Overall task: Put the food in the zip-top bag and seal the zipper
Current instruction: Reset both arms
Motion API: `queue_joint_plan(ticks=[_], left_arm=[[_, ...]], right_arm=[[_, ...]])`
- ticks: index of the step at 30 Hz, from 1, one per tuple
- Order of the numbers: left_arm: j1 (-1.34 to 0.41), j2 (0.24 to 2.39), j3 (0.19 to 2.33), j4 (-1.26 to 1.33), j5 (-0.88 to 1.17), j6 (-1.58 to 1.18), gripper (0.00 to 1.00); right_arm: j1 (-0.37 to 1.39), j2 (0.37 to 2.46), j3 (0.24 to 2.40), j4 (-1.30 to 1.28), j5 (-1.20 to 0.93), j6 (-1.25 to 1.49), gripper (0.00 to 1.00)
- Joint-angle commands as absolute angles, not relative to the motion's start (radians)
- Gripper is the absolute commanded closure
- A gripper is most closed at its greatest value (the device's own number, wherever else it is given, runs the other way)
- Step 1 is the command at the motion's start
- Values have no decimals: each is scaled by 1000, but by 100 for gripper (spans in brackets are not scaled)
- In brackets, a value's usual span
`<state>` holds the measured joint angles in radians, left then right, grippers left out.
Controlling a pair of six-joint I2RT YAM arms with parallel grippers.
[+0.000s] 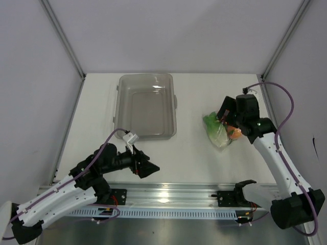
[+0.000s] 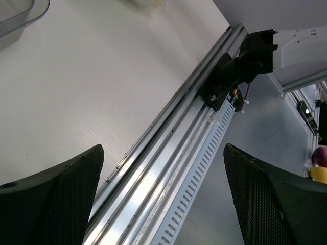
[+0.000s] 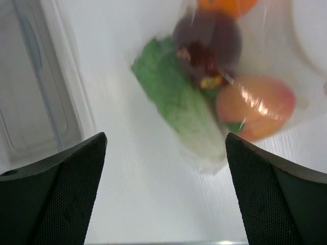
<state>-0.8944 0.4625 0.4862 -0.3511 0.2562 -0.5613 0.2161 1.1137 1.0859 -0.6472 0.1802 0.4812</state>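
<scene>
My right claw (image 3: 164, 140) stands wide, holding nothing. Just ahead of my fingertips the zip-top bag (image 3: 271, 56) lies on the table (image 3: 127, 204), with lettuce (image 3: 176, 104), dark red bulb (image 3: 207, 33), peach-coloured fruit (image 3: 255, 104) and orange (image 3: 225, 6) inside. My left claw (image 2: 163, 147), wide too, is well apart from it.

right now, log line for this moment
left jaws: open | right jaws: open above zip-top bag | food: inside bag | seal: unclear

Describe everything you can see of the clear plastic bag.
The bag is a clear, crinkly plastic pouch lying on the white table, right of the grey tray. Inside show lettuce, a dark red bulb, a peach-coloured fruit and something orange. The open right tool hangs over it, not touching. Its seal cannot be judged.
</scene>
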Motion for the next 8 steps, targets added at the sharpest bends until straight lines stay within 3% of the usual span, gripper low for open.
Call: queue_joint_plan(ticks=[1,8], left_arm=[[-891,456,459,-287,244,-621,1],[-891,416,364,-164,297,-698,1]], right_arm=[[328,1037,1028,-839,252,607,1],[465,733,864,-848,197,716,1]])
